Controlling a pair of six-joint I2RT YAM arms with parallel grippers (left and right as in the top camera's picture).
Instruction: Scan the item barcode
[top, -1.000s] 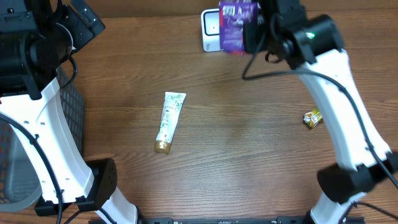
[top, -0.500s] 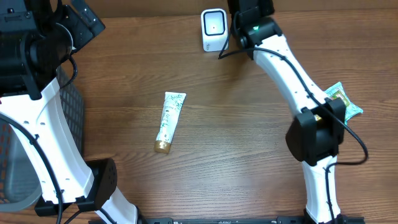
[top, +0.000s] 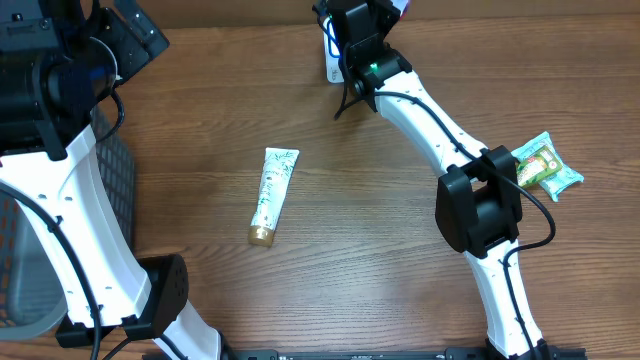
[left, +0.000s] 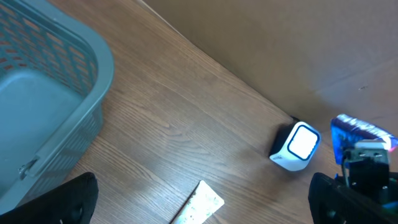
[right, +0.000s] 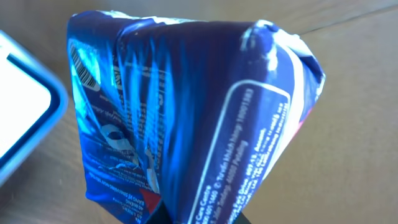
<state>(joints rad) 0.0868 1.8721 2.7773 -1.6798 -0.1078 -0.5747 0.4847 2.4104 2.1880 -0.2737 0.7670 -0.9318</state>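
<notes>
The right pincer (left: 365, 155), pouch (right: 186, 118) in it, hangs over the counter's (top: 400, 260) far edge. Scanner (left: 295, 146) just left of it; tube (top: 272, 195) well nearer and left; packet (top: 545, 165) nearer, right; basket (left: 50, 112) far left.

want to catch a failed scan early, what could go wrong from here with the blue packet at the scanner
The barcode sits on a creased, glossy corner of the shiny blue foil packet; wrinkles or glare may block the read. The right claw seems to pinch only the packet's lower edge, so it might slip. The small white scanner box stands close by; a bump could shift it.
</notes>
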